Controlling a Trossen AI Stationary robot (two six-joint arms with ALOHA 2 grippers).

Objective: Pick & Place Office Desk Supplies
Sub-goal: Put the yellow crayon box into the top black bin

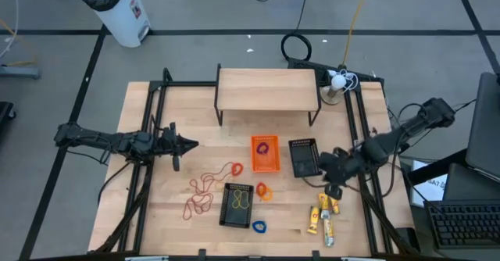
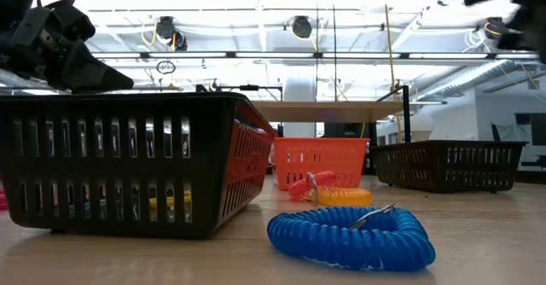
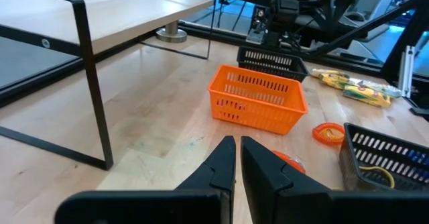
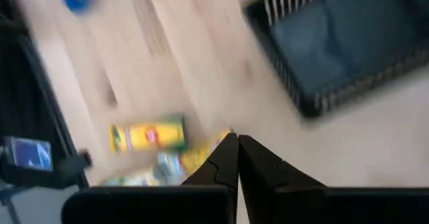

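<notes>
The supplies lie loose on the wooden table: red and brown rubber-band loops, an orange coil ring, a blue coil ring, and yellow packets. A purple ring lies in the orange basket. A yellow band lies in the near black basket. My left gripper hovers shut, left of the orange basket. My right gripper hovers shut between the far black basket and the packets.
A low wooden shelf on black legs stands at the far side of the table. Black frame rails run along both sides. A white roll on a stand sits at the far right corner. Bare wood lies between the shelf and the baskets.
</notes>
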